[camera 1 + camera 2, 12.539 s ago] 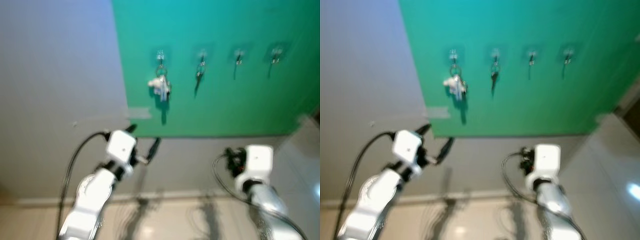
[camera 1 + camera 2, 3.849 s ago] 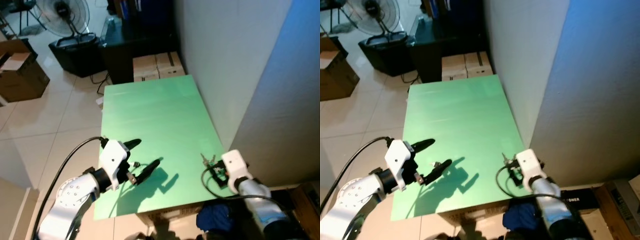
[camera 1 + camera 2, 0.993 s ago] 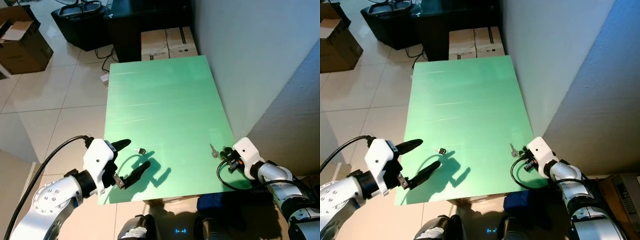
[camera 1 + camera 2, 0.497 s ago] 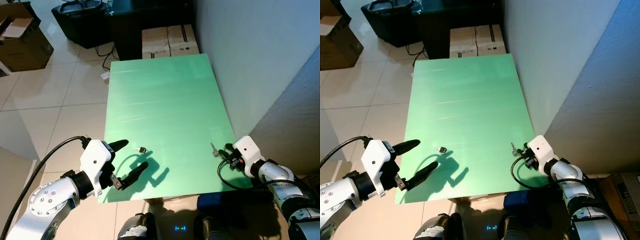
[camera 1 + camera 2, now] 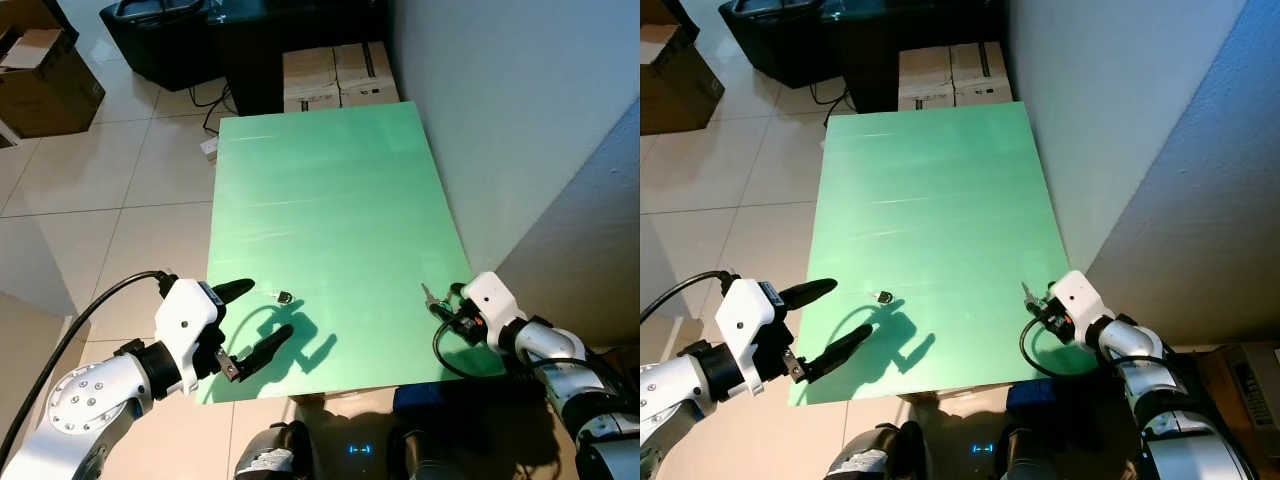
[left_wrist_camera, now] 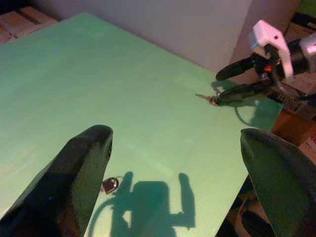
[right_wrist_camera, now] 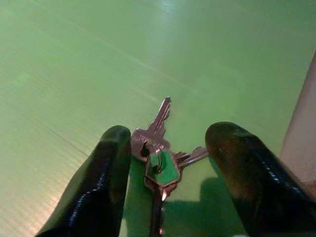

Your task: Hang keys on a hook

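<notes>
Small bunch of keys point(image 7: 159, 148) lying flat on the green bench point(image 5: 320, 200), at its near right edge. Likely light, hard, thin metal on a loose ring, so probably slippery against smooth pads and prone to swivel or slide away when pinched flat; best taken by the ring or the broad heads, where the bunch is thickest, rather than by a thin blade.

Right gripper point(image 7: 165, 163) low over the bench with jaws apart, one finger on each side of the bunch, heads and ring sitting between the tips, blades pointing different ways; contact hard to judge, apparently just beside the metal rather than clamped.

Second small key point(image 5: 285, 297) lying near the near left part of the bench. Left gripper point(image 5: 248, 322) hanging over the near left edge, jaws wide apart, the small key just past its far finger and not between the tips.

No hook to hang from in sight here.
</notes>
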Robot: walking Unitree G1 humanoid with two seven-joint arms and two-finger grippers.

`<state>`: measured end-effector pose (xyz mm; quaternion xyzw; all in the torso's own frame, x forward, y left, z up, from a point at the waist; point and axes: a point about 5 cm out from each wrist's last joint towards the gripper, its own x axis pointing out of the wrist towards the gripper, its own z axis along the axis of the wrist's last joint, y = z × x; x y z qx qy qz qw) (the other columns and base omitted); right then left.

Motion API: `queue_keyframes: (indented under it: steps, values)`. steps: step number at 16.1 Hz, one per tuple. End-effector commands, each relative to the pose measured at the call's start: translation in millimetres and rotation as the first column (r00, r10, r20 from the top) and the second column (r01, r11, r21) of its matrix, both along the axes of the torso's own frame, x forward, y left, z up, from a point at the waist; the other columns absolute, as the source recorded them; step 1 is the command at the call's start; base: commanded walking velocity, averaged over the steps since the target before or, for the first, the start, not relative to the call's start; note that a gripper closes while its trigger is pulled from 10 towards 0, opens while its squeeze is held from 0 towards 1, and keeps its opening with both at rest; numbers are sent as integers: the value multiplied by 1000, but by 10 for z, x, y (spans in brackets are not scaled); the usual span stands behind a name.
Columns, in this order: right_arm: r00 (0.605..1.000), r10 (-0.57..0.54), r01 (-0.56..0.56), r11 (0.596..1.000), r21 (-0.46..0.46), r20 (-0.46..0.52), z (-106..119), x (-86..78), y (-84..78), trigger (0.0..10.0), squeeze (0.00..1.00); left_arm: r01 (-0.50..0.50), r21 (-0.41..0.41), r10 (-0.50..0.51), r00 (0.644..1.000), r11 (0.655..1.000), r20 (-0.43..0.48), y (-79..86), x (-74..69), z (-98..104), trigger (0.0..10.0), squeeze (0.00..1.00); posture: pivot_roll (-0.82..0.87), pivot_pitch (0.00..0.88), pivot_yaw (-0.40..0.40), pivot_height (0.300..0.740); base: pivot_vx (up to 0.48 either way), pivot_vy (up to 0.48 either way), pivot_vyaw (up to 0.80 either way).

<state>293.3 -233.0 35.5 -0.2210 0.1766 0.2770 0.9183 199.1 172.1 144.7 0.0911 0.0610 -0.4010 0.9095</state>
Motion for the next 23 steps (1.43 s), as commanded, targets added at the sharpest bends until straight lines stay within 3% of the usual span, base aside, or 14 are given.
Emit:
queue_keyframes:
  steps: [1, 2, 3, 10, 23]
  values:
    - [1000, 9, -9, 1000, -24, -3, -16, -3, 12, 10000, 1000, -3, 8, 3, 1000, 1000, 2, 38, -18, 41, 10000, 0, 150, 226, 101, 740, 0, 0, 0]
    - [1000, 15, -15, 999, -30, -7, -25, -3, 26, 10000, 737, 0, 7, 0, 1000, 1000, 2, 45, -26, 51, 10000, 0, 153, 222, 101, 740, 0, 0, 0]
    - [1000, 17, -18, 999, -31, -9, -28, -3, 33, 10000, 0, 1, 7, -1, 1000, 1000, 2, 51, -30, 54, 10000, 0, 154, 221, 101, 740, 0, 0, 0]
    - [1000, 30, -31, 996, -78, -8, -34, 43, 106, 10000, 0, 9, 8, -8, 1000, 1000, -11, 74, -52, 80, 10000, 0, 171, 229, 106, 740, 0, 0, 0]
    - [996, -67, 65, 997, -31, -62, -106, -48, -53, 10000, 0, 4, 10, -3, 1000, 1000, -30, 63, -107, 70, 10000, 0, 169, 251, 101, 740, 0, 0, 0]
